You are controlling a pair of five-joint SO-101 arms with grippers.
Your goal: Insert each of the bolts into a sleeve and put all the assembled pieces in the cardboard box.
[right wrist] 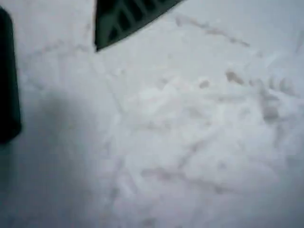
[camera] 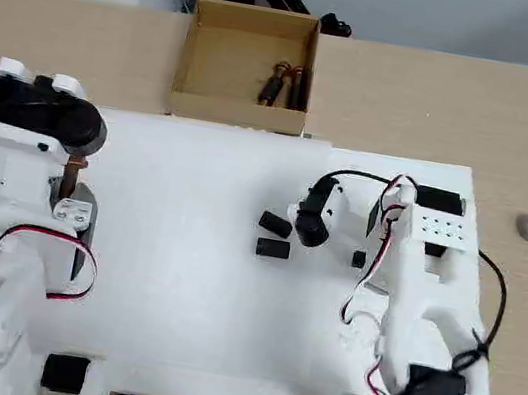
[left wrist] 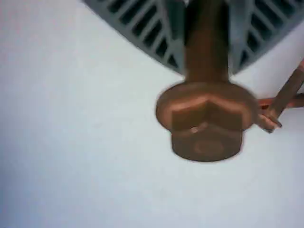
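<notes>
Progress is partial: assembled pieces (camera: 281, 86) (two, it seems) lie in the cardboard box (camera: 197, 55) at 12 o'clock of the mat (camera: 178, 285), while two sleeves (camera: 276, 224) sit unfilled mid-mat. The left gripper (camera: 71, 188) is clenched on a bolt (left wrist: 206, 118), with those sleeves well apart at its 3 o'clock.

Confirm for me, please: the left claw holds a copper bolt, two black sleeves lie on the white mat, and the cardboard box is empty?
Not quite: the cardboard box is not empty; the high view shows assembled pieces lying inside it. The left claw does hold a copper bolt, and two black sleeves lie on the white mat.
</notes>
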